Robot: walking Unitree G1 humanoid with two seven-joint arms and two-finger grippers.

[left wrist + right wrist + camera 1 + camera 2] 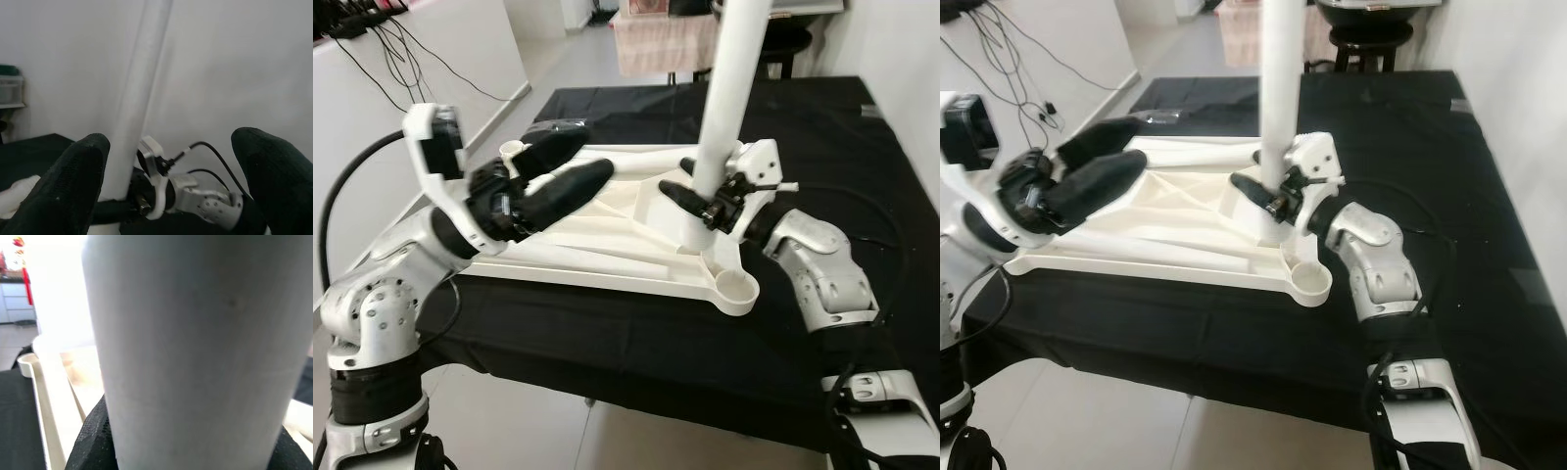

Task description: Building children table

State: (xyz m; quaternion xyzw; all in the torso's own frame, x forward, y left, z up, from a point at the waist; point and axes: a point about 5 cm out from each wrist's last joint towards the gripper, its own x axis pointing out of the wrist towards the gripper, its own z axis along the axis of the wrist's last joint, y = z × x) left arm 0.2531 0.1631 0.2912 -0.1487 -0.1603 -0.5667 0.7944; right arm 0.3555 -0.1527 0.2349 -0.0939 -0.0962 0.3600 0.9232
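L eye view: white tabletop (607,230) lies upside down on black-clothed table (636,343). White leg (729,88) stands nearly upright, its foot over the inner panel of the underside. Right end effector (705,204) is clamped on the leg low down, just above the foot. Left end effector (553,171) hovers over the left part of the tabletop, fingers spread wide, holding nothing. An empty corner socket (737,287) sits near the front edge.

R eye view: same layout; leg (1281,78) tilts slightly. Risk, imo: grip is very low on a long leg, so the top can swing and the foot may jam crooked instead of seating. Pushing sideways could also slide the tabletop (1175,211) on the cloth.

L wrist view: fingers (73,186) wide apart, leg (134,103) between them in the sightline but well off. If this arm closes in off-line, it could knock the leg.

R wrist view: leg (195,352) v. close, black finger (90,443) against it. Smooth round surface, so it may twist or slip in the grip.
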